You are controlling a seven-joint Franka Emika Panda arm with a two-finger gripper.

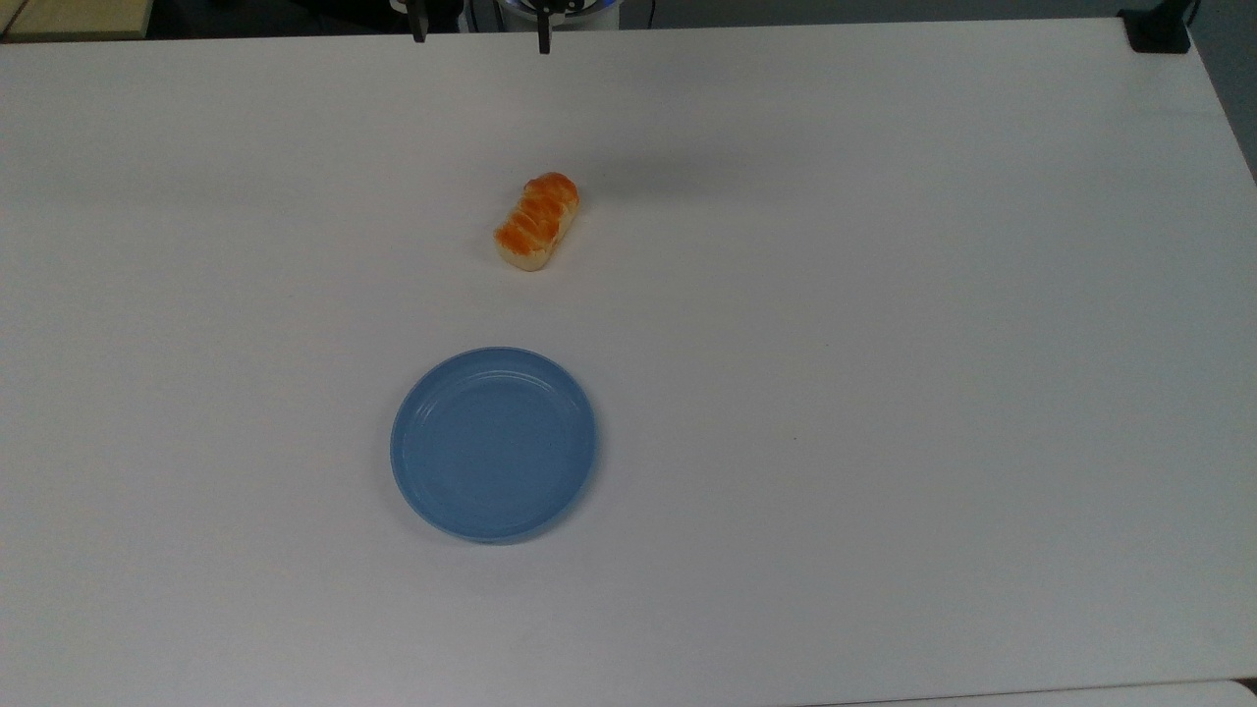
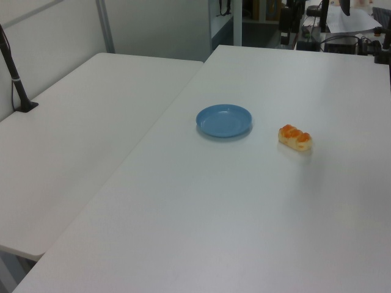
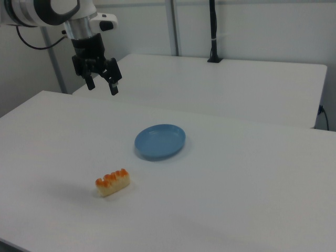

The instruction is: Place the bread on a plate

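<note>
The bread point(image 1: 536, 222), an oblong roll with an orange-brown segmented top, lies on the white table, apart from the plate point(image 1: 493, 444). The light-blue round plate has nothing on it. In the right view the bread point(image 3: 112, 181) sits nearer the camera than the plate point(image 3: 159, 140), and my gripper point(image 3: 102, 85) hangs high above the table, behind and to the right view's left of both. It is open, with nothing between its fingers. In the top view the gripper point(image 1: 479, 35) shows as two dark fingertips at the upper edge. The left view shows the plate point(image 2: 224, 120) and bread point(image 2: 295, 137) side by side.
A second white table point(image 2: 73, 134) adjoins this one on the left view's left, with a black clamped post point(image 2: 15, 79) on it. Another black clamp point(image 1: 1159, 29) sits at the top view's upper right corner. Desks with cables stand behind the table point(image 2: 342, 36).
</note>
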